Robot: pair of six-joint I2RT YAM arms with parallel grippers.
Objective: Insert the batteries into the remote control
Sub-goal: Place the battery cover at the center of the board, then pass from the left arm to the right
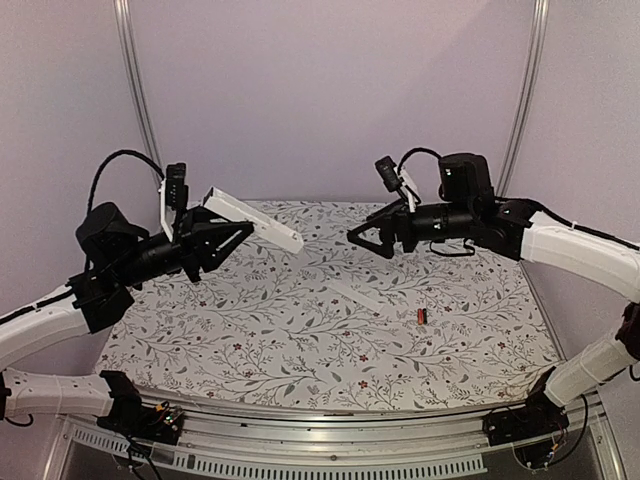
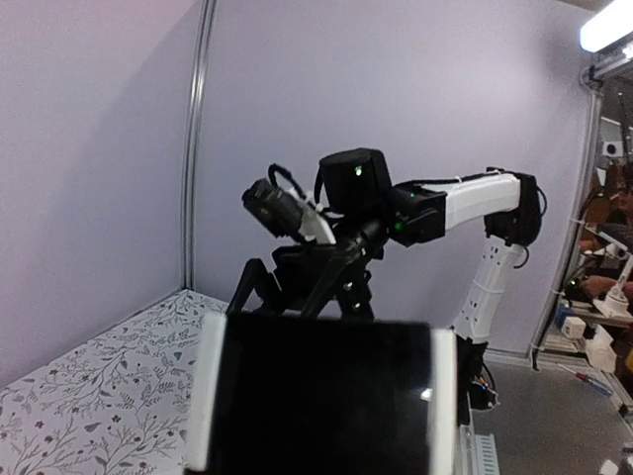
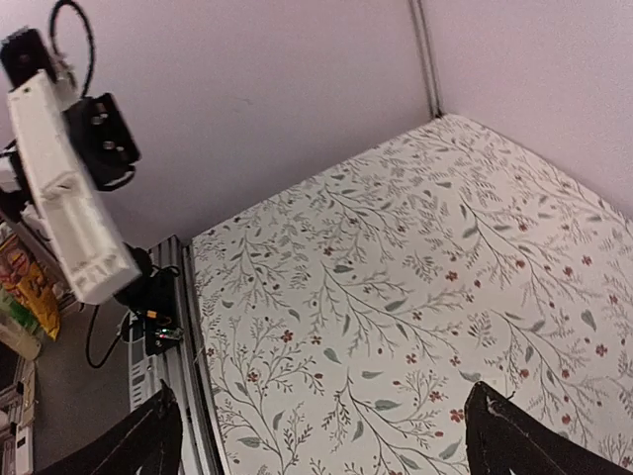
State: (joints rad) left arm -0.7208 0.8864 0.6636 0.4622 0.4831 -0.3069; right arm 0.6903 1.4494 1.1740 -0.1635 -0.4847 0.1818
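1. We see the left claw (image 1: 226, 236) clamped on the slim, long white plastic remote control (image 1: 262, 224). It holds the remote in the air, well above the floral-print surface (image 1: 300, 350). The remote's long axis slopes from upper left down toward the middle of the scene.
2. In the right wrist view, a recessed face of the remote is turned toward the right arm. We cannot tell whether a cell already sits in it.
3. The right claw (image 1: 368, 243) has its fingers spread wide with nothing between them. It hovers in mid-air, facing the remote's free end and apart from it.
4. We find two tiny cylinder batteries side by side, one red-orange and one black. They lie loose on the surface.
5. Key relation: from the right claw, the batteries lie down, nearer the arm bases and a little to the robot's right. They are well apart from the left claw.
6. We judge the right arm the nearer one to fetch them, and that calls for a descent, not a reach toward the remote.
7. The batteries' long axes seem to run near-to-far in the top view. They are too small for us to be sure, so any wrist turn is a guess.
8. A thin plain-white detached cover strip (image 1: 355, 292) lies on the surface between the remote's tip and the batteries. It is near the batteries, not touching. We judge it something to avoid on the way down.
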